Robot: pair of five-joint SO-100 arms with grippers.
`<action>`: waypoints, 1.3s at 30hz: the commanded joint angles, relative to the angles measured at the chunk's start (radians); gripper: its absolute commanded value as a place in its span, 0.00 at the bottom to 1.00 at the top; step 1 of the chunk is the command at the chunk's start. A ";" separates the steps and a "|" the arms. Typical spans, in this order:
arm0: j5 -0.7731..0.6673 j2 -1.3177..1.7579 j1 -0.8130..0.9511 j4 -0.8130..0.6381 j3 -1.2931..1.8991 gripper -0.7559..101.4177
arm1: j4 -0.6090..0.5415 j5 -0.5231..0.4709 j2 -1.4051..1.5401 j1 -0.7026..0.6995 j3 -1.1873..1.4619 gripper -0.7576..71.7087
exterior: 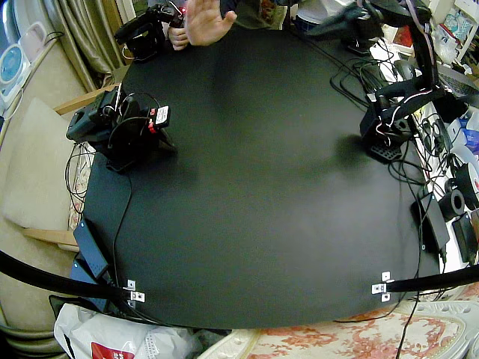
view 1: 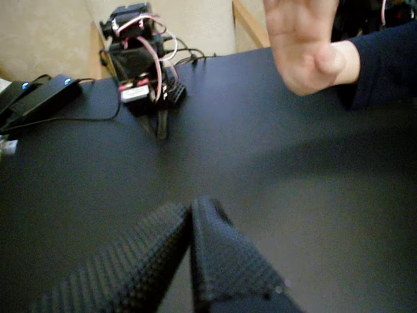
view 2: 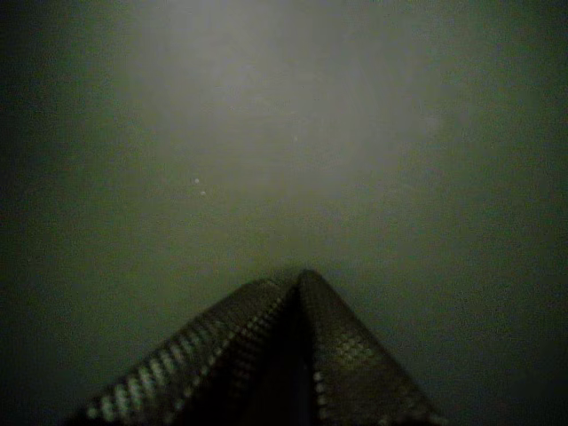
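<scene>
Jaws of the left gripper are pressed together at the tips w/ nothing btwn them. They show at the bottom of a wrist view, over the black table. For the right gripper it's the same: tips meeting, nothing held, only dark table surface ahead of it in a wrist view.

In the fixed view the right arm sits folded at mid-left of the frame and the left arm raised and extended toward the top at the right, well apart. Nearest thing to either gripper is the table itself. A person's hand, open w/ fingers spread, is at the top of the fixed view, left of centre, over the table's far edge – near neither gripper.

Progress, as I judge it: nothing gripped, nothing set down, so no handling begun.

Containers: only a white plastic bag at lower left, off the table edge – contents can't be told. A black power brick lies by the lower-left edge.
</scene>
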 commanded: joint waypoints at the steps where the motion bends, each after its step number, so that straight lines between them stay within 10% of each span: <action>1: 0.034 0.301 0.040 -0.255 0.319 0.01 | -0.014 -0.020 0.015 -0.018 -0.008 0.01; 4: 0.018 -0.080 0.074 0.190 -0.212 0.01 | -0.014 -0.023 0.015 -0.021 -0.008 0.01; 8: -0.028 0.394 0.014 -0.649 0.430 0.01 | -0.014 -0.021 0.015 -0.021 -0.008 0.01; 11: -0.095 0.759 -0.064 -0.943 0.945 0.01 | -0.014 -0.025 0.015 -0.021 -0.008 0.01; 15: 0.077 0.080 0.002 0.212 -0.123 0.01 | -0.014 -0.025 0.015 -0.023 -0.008 0.01; 17: 0.112 -0.069 0.006 0.411 -0.380 0.01 | -0.014 -0.025 0.015 -0.023 -0.008 0.01; 24: 0.009 0.701 -0.026 -0.543 0.548 0.01 | -0.014 -0.025 0.015 -0.023 -0.008 0.01; 29: 0.155 0.221 0.087 0.201 0.011 0.01 | -0.014 -0.028 0.015 -0.025 -0.008 0.01; 35: 0.138 0.703 0.034 -0.537 0.543 0.01 | -0.014 -0.028 0.015 -0.025 -0.008 0.01; 39: 0.222 0.770 0.035 -0.531 0.632 0.01 | -0.014 -0.029 0.015 -0.025 -0.008 0.01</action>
